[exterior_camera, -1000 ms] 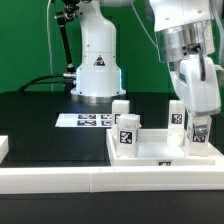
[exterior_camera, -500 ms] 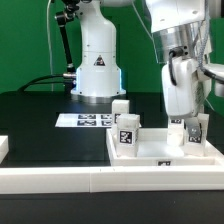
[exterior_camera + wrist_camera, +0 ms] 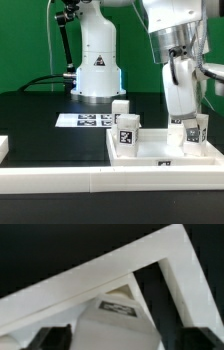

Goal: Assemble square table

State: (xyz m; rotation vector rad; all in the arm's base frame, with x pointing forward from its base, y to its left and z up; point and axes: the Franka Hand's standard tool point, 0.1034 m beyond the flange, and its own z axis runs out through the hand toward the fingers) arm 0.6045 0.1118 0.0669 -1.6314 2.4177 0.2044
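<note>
The hand (image 3: 191,124) is hanging with its fingers apart, straddling an upright white leg (image 3: 112,319) standing at the square tabletop's (image 3: 160,152) corner toward the exterior view's right.

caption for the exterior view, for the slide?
End effector open over a leg standing on the square top; three more legs upright at its other corners.

The square table top (image 3: 160,152) and its legs (image 3: 125,130) look like smooth white plastic, slightly satin, with matt black-and-white printed tags. The worktop (image 3: 40,120) is matt black, cloth-like maybe, hard to tell. The arm's shell (image 3: 180,90) is glossy white plastic.
</note>
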